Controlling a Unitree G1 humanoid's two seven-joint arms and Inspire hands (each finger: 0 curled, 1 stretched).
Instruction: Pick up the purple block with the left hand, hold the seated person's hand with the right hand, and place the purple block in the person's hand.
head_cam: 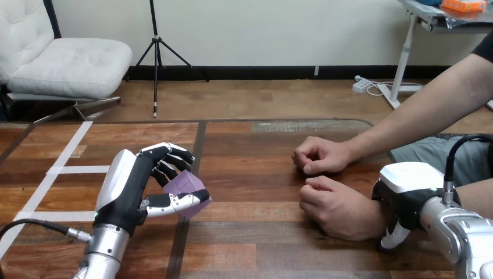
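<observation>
In the head view, the left hand (125, 192) pinched the purple block (187, 187) between curled fingers and thumb, over the wooden table (250, 174). The right hand (407, 197) had its fingers curled round the wrist of the person's nearer hand (337, 209), which was loosely fisted. The person's farther hand (320, 156) lay fisted just beyond.

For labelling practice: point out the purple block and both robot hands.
purple block (187, 185), head view, upper face.
left hand (114, 174), head view, white back shell.
right hand (408, 176), head view, white back shell.

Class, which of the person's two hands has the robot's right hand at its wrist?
The person's nearer hand, lower in view: the robot's right hand touches its wrist. The farther hand lies apart from it.
</observation>
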